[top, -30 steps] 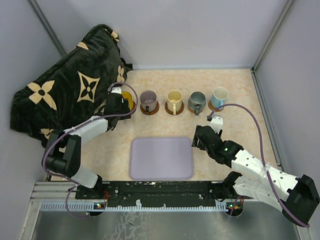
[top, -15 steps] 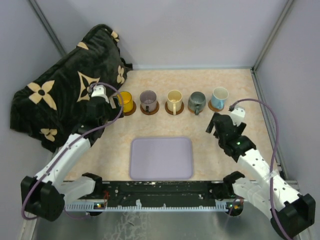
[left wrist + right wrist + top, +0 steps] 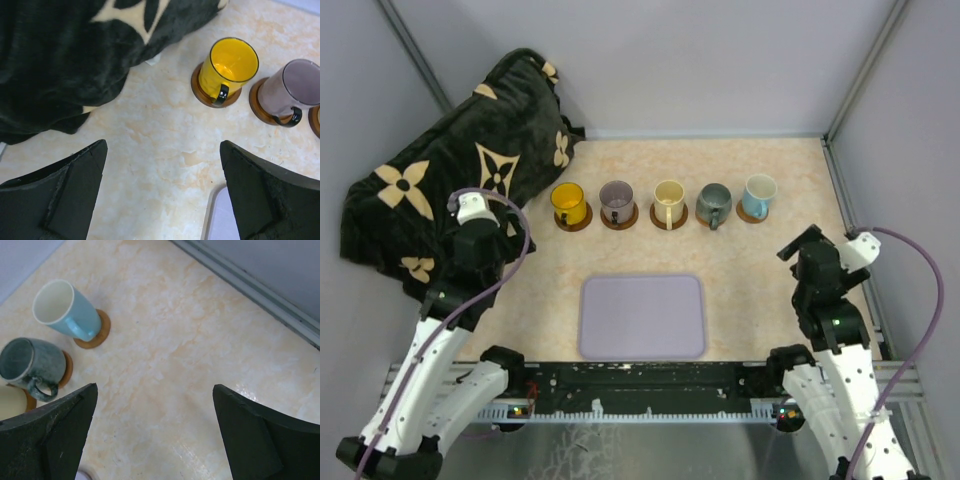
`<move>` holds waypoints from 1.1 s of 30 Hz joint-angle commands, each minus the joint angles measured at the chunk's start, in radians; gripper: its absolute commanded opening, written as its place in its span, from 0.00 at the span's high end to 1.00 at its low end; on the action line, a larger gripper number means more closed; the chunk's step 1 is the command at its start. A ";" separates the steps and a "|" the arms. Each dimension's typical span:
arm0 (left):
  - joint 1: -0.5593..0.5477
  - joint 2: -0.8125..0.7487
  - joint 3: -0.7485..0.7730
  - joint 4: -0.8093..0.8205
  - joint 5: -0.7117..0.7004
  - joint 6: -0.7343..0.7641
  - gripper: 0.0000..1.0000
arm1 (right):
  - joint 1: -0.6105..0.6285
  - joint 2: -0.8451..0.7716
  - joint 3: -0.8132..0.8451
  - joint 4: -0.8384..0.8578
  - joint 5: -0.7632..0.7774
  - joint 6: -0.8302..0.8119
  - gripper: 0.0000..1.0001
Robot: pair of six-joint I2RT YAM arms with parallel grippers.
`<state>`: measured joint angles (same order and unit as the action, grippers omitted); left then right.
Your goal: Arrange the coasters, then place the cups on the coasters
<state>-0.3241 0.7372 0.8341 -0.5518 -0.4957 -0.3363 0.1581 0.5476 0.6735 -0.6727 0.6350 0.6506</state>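
Overhead view of a desk (image 3: 650, 250) with two robot arms based at its near edge. Five cups (image 3: 668, 200) stand in a straight row running left to right across the far half of the desk. Each is upright on one of five coasters (image 3: 620, 222), which sit apart from one another. A tray (image 3: 642, 316) lies flat on the near half, centred in front of the row and well apart from it. A blanket (image 3: 450, 170) is heaped over the far left corner, its edge near the leftmost cup (image 3: 569, 203). The left hand (image 3: 162, 150) hangs over the desk's left side, in front of the blanket and left of the tray. The right hand (image 3: 155, 390) hangs over the right side, in front of the rightmost cup (image 3: 759, 194) and right of the tray.
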 commanded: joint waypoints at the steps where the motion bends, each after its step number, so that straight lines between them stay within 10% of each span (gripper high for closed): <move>1: 0.007 -0.071 0.086 -0.150 -0.092 -0.036 0.00 | -0.006 -0.093 0.076 -0.066 0.112 0.035 0.01; 33: 0.007 -0.366 0.098 -0.231 -0.014 -0.026 0.00 | -0.006 -0.154 0.066 -0.106 0.114 0.035 0.01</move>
<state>-0.3225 0.3828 0.9398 -0.7929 -0.5323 -0.3626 0.1558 0.4057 0.7219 -0.7948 0.7296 0.6838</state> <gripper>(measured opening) 0.998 0.987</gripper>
